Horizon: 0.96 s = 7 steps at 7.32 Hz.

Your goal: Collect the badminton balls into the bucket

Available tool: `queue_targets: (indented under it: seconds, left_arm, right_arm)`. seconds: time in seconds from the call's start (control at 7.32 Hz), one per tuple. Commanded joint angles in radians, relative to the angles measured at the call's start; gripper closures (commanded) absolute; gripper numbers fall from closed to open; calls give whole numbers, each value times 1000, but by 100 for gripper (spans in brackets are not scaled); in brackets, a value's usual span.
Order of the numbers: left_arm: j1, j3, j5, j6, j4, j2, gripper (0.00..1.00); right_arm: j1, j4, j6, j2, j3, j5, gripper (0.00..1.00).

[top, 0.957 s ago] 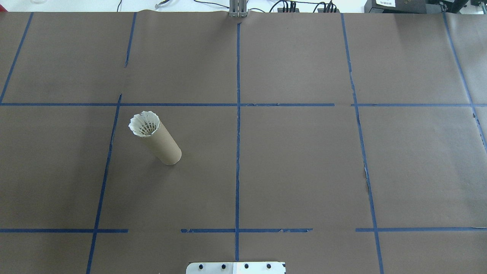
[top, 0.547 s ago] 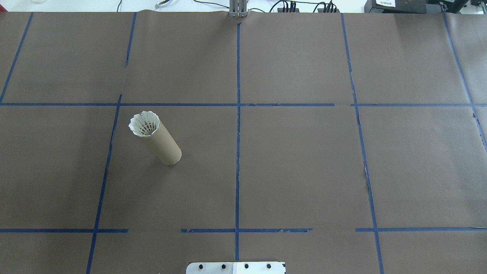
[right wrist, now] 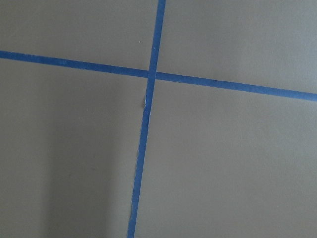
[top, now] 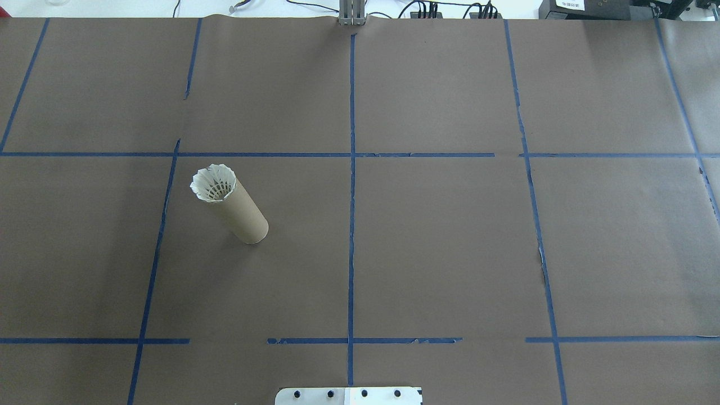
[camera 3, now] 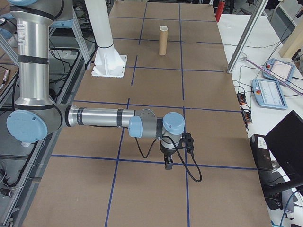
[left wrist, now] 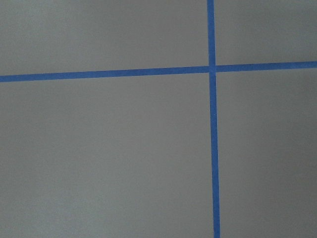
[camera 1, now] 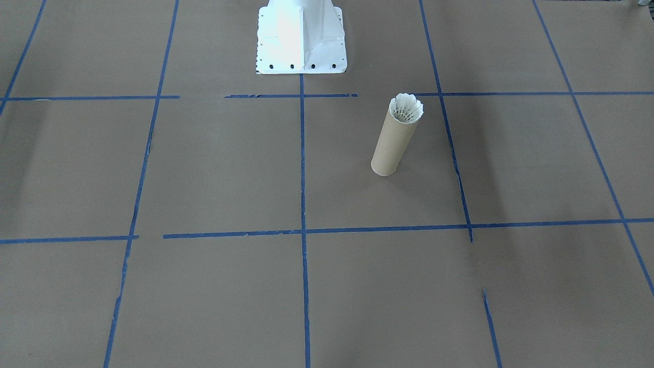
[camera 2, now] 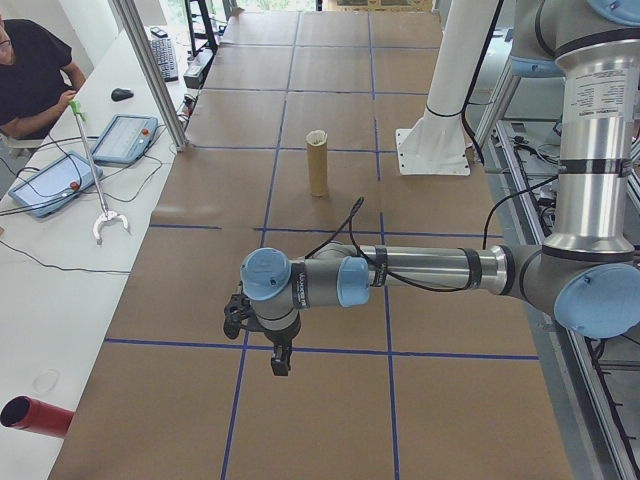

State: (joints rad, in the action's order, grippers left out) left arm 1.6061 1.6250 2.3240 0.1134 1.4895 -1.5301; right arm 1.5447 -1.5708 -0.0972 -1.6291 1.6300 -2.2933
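Observation:
The bucket (top: 243,219), a tan cardboard tube, stands upright on the brown paper on my left half of the table. It also shows as the bucket (camera 1: 391,148) in the front-facing view. A badminton ball (top: 212,184) sits in its mouth with the white feather skirt flaring above the rim, seen again as the badminton ball (camera 1: 406,108). Both arms hang far from the tube, over the table. The left gripper (camera 2: 281,360) and the right gripper (camera 3: 168,163) point down over bare paper; I cannot tell whether they are open or shut. The wrist views show only paper and blue tape.
The white robot base (camera 1: 301,38) stands at the table's near middle edge. Blue tape lines (top: 351,169) grid the brown paper. A person (camera 2: 30,70) sits at a side bench with tablets (camera 2: 125,138). A red cylinder (camera 2: 35,415) lies there too.

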Motion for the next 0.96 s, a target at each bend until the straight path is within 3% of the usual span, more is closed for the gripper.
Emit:
queue_targets:
  seconds: [0.0, 0.82]
  left_arm:
    - [0, 1, 0, 0, 0, 1, 0]
    - [0, 0, 0, 0, 0, 1, 0]
  right_arm:
    - [0, 0, 1, 0, -1, 0, 0]
    - [0, 0, 1, -2, -1, 0, 0]
